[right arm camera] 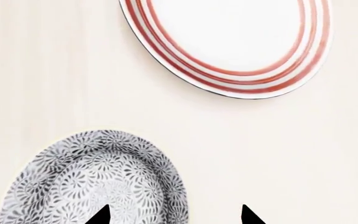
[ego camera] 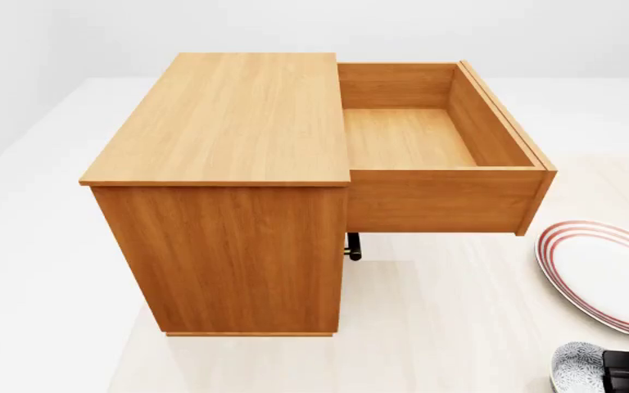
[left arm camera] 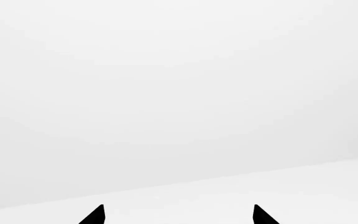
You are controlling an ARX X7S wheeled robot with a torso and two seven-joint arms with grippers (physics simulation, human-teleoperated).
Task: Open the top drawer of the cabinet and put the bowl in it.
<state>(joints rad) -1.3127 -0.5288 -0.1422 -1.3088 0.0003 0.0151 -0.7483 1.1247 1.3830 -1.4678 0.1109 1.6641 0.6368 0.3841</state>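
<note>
Right wrist view: open fingers [right arm camera: 174, 215] straddle the bowl [right arm camera: 92, 179] rim; close squarely before lifting toward the top drawer [ego camera: 424, 135].

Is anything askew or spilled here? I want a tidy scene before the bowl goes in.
Nothing stands out. The top drawer is pulled out straight from the cabinet and looks bare inside. The bowl sits upright beside the plate, apart from it, neither chipped.
</note>
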